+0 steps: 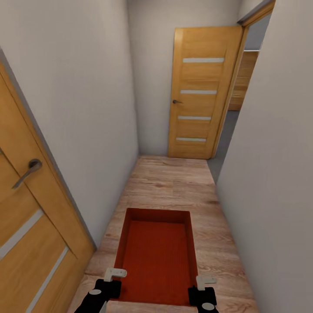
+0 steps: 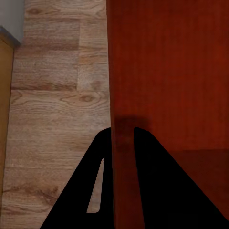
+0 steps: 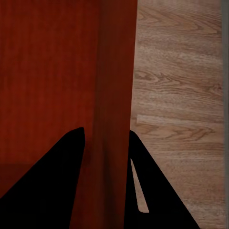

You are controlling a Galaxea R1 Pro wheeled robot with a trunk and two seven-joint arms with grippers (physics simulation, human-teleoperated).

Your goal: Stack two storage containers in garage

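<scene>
An orange-red storage container hangs level above the light wood-plank floor of a narrow white-walled corridor, well short of the open wooden door at the corridor's far end. The left gripper is clamped on the container's left wall, one finger on each side of it, as the left wrist view shows. The right gripper pinches the right wall the same way. Another wooden door, with a metal handle, stands beside the container's left.
</scene>
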